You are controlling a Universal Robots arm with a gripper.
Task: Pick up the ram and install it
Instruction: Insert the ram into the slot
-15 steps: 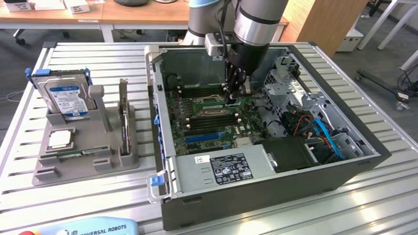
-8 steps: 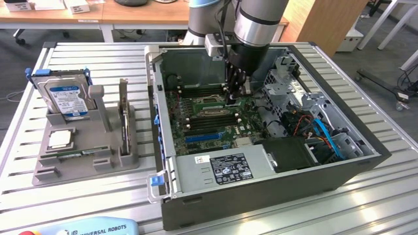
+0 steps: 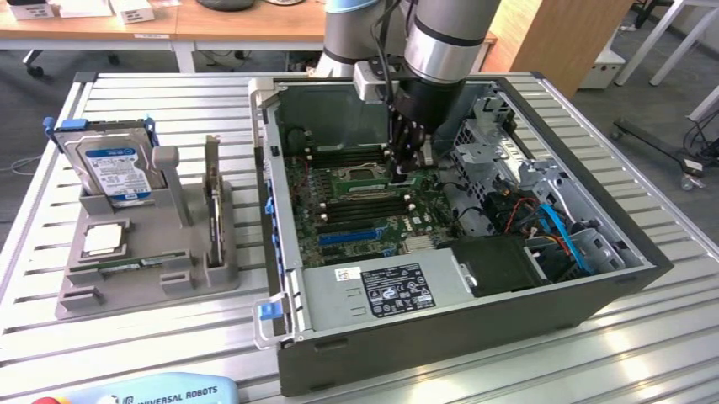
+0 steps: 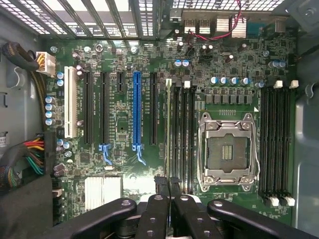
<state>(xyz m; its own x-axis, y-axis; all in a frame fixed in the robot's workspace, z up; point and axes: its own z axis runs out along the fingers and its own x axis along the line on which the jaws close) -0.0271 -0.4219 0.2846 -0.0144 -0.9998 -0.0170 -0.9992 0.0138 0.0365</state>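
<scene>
One ram [image 4: 168, 124] sits edge-on among the memory slots [image 4: 185, 134] beside the processor socket [image 4: 228, 152], jaws pinched narrow on it, inside the open computer case [image 3: 450, 345].

The ram [image 4: 168, 124] stood edge-on, its chips unseen, one end buried between the fingers [image 4: 158, 209] of the gripper [image 4: 168, 188]. In the exterior view the arm [image 3: 433, 34] was cut off above the case [image 3: 450, 337], and the pendant [image 3: 157, 391] at the table [image 3: 652, 337] edge was half cropped away.
</scene>
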